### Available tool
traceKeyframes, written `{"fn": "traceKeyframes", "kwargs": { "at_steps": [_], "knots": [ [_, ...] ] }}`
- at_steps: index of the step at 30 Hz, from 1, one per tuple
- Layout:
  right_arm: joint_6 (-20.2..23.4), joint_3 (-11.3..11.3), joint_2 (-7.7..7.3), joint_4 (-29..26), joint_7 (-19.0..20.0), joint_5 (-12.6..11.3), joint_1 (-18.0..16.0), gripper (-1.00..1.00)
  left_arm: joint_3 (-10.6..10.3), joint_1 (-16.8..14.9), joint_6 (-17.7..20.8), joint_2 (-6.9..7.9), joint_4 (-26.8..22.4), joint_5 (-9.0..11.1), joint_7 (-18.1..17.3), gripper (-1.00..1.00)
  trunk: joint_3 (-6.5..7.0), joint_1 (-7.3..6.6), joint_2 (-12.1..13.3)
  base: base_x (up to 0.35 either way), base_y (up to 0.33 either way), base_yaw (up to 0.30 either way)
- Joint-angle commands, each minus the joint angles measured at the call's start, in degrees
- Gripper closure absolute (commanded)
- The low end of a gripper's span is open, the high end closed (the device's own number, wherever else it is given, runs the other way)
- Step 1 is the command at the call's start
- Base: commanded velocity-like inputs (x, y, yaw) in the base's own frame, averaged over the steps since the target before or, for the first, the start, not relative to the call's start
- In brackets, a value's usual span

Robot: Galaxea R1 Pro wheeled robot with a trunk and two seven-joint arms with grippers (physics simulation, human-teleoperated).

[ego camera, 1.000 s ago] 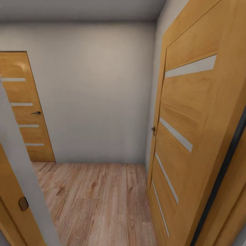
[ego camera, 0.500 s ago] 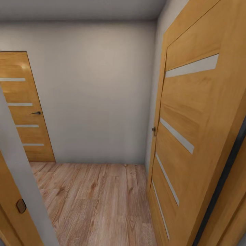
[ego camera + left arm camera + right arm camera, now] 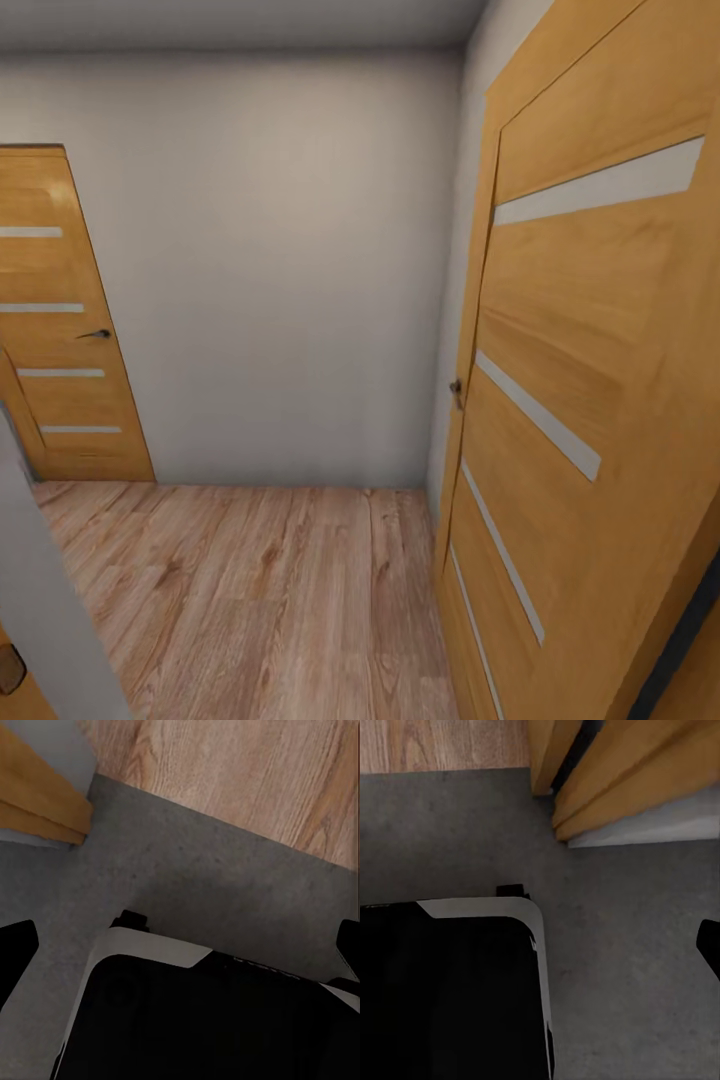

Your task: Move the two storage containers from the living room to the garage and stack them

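As the robot stands at a threshold, the head view looks into a small hallway with a pale wood-plank floor [image 3: 260, 590], a white wall [image 3: 280, 270], a closed wooden door [image 3: 60, 320] at far left and an open door leaf [image 3: 590, 400] close on the right. Both wrist views look down on the robot's black base [image 3: 202, 1020] resting on dark grey concrete [image 3: 225, 892], with the plank floor starting just ahead and door-frame corners near each side [image 3: 607, 787].

Neither storage container is anywhere to be seen, and nothing shows between the dark tips at the edges of the wrist views. I cannot tell whether the left or right fingers are spread or closed.

The passage looks tight to me. If the base drifts right, it could clip the open door leaf or the frame corner; drifting left risks the grey jamb [image 3: 50, 610]. A snag there could jolt the arms.
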Motion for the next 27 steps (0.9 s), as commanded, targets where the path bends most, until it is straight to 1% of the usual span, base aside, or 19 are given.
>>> {"fn": "traceKeyframes", "kwargs": {
  "at_steps": [1,14,20,27],
  "knots": [
    [-0.3,0.5,0.02,0.2,0.0,-0.4,-0.1,-1.0,-0.4,0.0,-0.2,-0.02,0.0,0.4,0.1,-1.0,-0.01,0.05,0.0,0.321,0.0,0.0],
    [-0.3,0.6,0.02,0.2,0.0,-0.3,-0.1,-1.0,-0.4,0.0,-0.3,-0.02,0.0,0.4,0.2,-1.0,-0.01,0.05,0.0,0.322,0.0,0.0],
    [-0.3,0.6,0.02,0.2,0.0,-0.3,-0.1,-1.0,-0.4,0.0,-0.6,-0.02,0.0,0.4,0.4,-1.0,-0.01,0.05,0.0,0.089,0.0,0.17],
    [-0.3,0.6,0.02,0.2,0.0,-0.3,-0.1,-1.0,-0.4,0.0,-0.6,-0.02,0.0,0.4,0.6,-1.0,-0.01,0.05,0.0,0.009,0.0,0.038]
  ]
}}
